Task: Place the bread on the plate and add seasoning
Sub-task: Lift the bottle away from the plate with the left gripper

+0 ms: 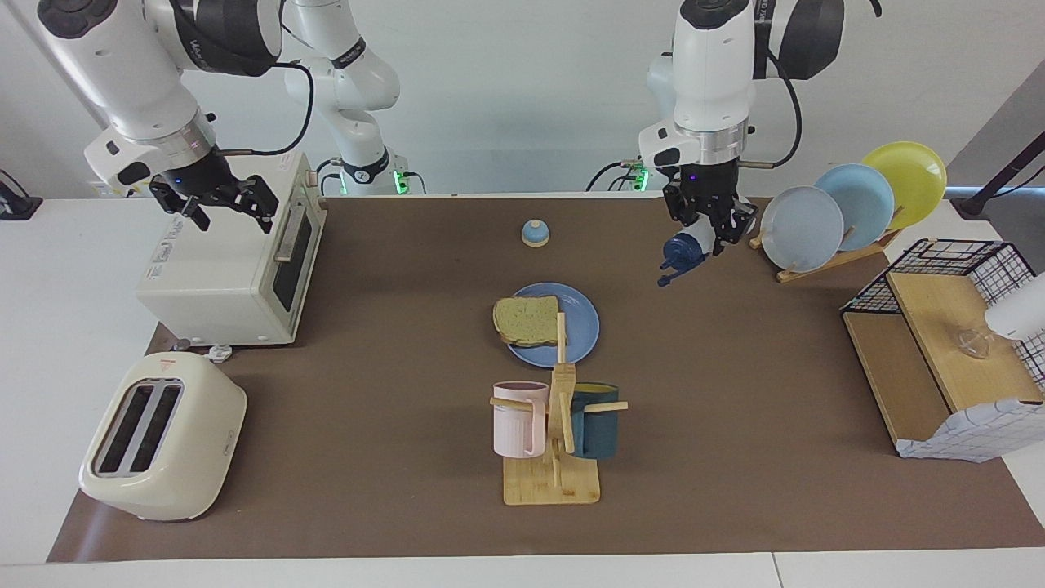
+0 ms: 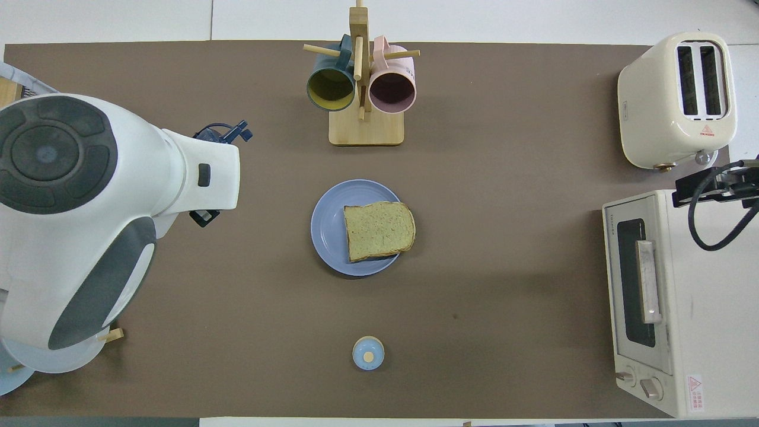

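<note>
The bread [image 1: 526,320] [image 2: 378,230] lies on the blue plate [image 1: 584,328] [image 2: 329,228] at the middle of the mat, overhanging the rim toward the right arm's end. My left gripper [image 1: 707,229] is shut on the seasoning [image 1: 692,242], a whitish bottle tilted with its dark blue cap [image 2: 224,133] pointing down. It hangs over bare mat between the plate and the plate rack. In the overhead view the left arm hides most of the bottle. My right gripper [image 1: 231,214] waits open with nothing in it above the toaster oven.
A toaster oven [image 1: 237,261] and a toaster [image 1: 163,437] stand at the right arm's end. A mug rack [image 1: 555,441] stands beside the plate, farther from the robots, and a small bell [image 1: 535,233] nearer to them. A plate rack [image 1: 849,208] and a wire shelf [image 1: 947,343] fill the left arm's end.
</note>
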`<state>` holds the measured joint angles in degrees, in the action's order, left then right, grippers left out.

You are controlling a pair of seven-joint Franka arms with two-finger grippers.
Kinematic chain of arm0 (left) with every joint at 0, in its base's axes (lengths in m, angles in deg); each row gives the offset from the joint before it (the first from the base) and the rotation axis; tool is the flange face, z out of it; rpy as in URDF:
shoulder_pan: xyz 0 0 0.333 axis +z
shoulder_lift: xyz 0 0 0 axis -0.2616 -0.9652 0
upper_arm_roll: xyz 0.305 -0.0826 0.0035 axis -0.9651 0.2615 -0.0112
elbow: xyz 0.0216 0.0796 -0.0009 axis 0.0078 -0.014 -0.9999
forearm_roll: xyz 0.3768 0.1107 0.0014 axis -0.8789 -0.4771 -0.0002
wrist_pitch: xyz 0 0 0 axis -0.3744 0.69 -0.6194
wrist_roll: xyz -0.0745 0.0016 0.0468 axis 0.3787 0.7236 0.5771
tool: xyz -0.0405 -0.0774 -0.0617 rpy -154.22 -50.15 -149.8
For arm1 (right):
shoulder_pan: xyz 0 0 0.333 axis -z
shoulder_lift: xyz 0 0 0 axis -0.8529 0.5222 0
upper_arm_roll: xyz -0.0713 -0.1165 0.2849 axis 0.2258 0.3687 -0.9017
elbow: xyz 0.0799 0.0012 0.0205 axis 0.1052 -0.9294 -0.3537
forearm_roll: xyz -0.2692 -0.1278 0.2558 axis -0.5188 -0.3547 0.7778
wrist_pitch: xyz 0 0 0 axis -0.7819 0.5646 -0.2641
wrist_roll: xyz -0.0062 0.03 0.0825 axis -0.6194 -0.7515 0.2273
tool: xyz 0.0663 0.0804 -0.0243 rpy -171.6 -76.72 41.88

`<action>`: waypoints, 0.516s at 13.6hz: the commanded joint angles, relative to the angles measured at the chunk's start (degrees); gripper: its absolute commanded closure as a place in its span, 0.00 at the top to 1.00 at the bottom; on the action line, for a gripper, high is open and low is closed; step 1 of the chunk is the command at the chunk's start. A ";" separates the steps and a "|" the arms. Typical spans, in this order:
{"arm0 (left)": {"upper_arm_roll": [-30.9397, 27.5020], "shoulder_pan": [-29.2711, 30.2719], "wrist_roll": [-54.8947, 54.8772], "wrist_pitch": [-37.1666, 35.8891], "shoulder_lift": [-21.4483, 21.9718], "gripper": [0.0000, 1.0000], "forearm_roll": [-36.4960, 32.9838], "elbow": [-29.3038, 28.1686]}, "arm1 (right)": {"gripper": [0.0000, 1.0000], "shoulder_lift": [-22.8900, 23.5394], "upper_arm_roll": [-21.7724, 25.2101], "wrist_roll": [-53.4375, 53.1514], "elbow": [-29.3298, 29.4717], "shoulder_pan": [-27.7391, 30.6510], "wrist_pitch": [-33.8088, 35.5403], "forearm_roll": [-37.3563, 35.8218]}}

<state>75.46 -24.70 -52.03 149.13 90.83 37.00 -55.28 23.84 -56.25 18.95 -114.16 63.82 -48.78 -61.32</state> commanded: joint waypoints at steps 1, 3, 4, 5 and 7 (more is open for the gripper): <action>0.35 3.12 -0.29 6.17 3.09 0.00 1.58 -5.19 | 1.00 -1.03 -0.06 1.31 -0.93 0.33 -0.23 0.55; 0.35 6.36 -0.11 11.09 4.15 0.00 2.71 -7.14 | 1.00 -0.95 -0.06 1.31 -0.93 0.33 -0.23 0.46; 0.26 7.60 -0.11 12.33 4.16 0.00 4.46 -7.32 | 1.00 -0.95 -0.06 1.31 -0.93 0.33 -0.23 0.55; 0.26 8.13 -0.11 13.74 4.16 0.00 5.44 -7.84 | 1.00 -1.03 -0.06 1.31 -0.93 0.33 -0.23 0.46; 0.26 8.31 0.06 16.64 4.25 0.00 7.37 -8.72 | 1.00 -0.95 -0.06 1.31 -0.93 0.33 -0.23 0.46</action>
<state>75.32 -16.70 -52.01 162.31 93.28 42.27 -61.21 23.84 -56.25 18.95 -114.16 63.82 -48.78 -61.32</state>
